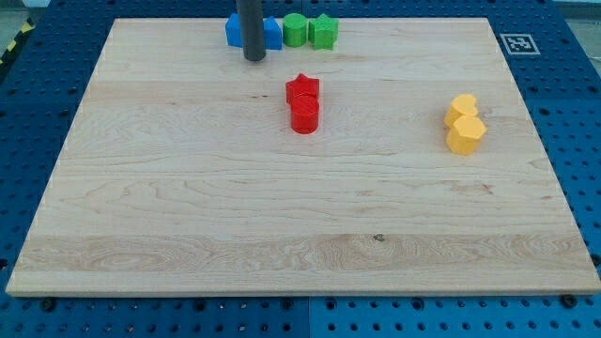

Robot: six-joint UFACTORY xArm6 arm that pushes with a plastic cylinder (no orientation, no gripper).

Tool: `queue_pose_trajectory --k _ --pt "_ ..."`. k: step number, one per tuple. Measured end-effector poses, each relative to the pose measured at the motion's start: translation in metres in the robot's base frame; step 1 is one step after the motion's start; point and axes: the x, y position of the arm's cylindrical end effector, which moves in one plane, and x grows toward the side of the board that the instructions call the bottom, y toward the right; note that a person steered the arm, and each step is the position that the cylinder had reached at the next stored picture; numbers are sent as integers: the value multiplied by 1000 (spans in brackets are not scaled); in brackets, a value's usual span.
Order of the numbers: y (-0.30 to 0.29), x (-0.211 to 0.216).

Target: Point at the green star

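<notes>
Top centre of frame: my tip (254,58) sits before the blue blocks (270,32), no pincer visible. The green star-shaped block (324,32), probably the rightmost, waits just right, unpointed, on the wooden counter (282,207).

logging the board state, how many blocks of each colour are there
blue blocks: 2, partly behind my tip
green blocks: 2
red blocks: 2
yellow blocks: 2
total: 8
</notes>
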Motion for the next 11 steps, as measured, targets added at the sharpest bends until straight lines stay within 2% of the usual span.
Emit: queue_pose_trajectory --k 2,4,5,7,8,11 --pt "9 -3" --pt "91 19" --pt "138 15" --pt "199 -58" --pt "189 -82" --pt "76 -80"
